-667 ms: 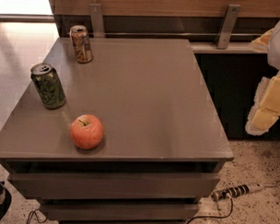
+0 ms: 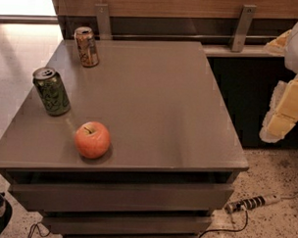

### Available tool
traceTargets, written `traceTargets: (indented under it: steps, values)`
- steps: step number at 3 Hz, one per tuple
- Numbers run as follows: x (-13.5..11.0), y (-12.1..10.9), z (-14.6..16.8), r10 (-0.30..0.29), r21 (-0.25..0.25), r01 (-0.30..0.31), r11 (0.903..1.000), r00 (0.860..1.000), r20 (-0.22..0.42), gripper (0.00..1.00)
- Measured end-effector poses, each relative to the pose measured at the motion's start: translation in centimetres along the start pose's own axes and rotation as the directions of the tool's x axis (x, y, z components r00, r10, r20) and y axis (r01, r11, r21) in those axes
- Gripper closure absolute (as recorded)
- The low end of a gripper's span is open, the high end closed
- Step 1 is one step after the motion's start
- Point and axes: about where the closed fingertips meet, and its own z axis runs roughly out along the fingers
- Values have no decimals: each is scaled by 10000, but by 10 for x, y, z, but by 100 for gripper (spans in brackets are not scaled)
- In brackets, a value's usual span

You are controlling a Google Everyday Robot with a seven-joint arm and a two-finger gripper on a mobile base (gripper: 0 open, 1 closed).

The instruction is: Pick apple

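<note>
The apple (image 2: pixel 92 139) is round and red-orange with a short stem. It sits near the front left edge of the grey table (image 2: pixel 159 101). My gripper (image 2: pixel 285 108), white with yellowish parts, hangs at the right edge of the camera view. It is beyond the table's right side and far from the apple. It holds nothing that I can see.
A green soda can (image 2: pixel 52 91) stands left of and behind the apple. A tan can (image 2: pixel 87 46) stands at the table's back left. A wooden wall with metal brackets (image 2: pixel 243 26) runs behind. A power strip (image 2: pixel 251 203) lies on the floor at the right.
</note>
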Motion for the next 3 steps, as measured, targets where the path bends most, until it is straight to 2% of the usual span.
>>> traceTargets:
  steps: [1, 2, 3]
  values:
    - [-12, 2, 15, -74, -494, 122, 9987, 9954, 959, 0]
    - [-41, 10, 47, -214, -1144, 523, 9921, 9663, 2565, 0]
    - [-78, 20, 78, -236, -1489, 894, 9848, 9183, 3951, 0]
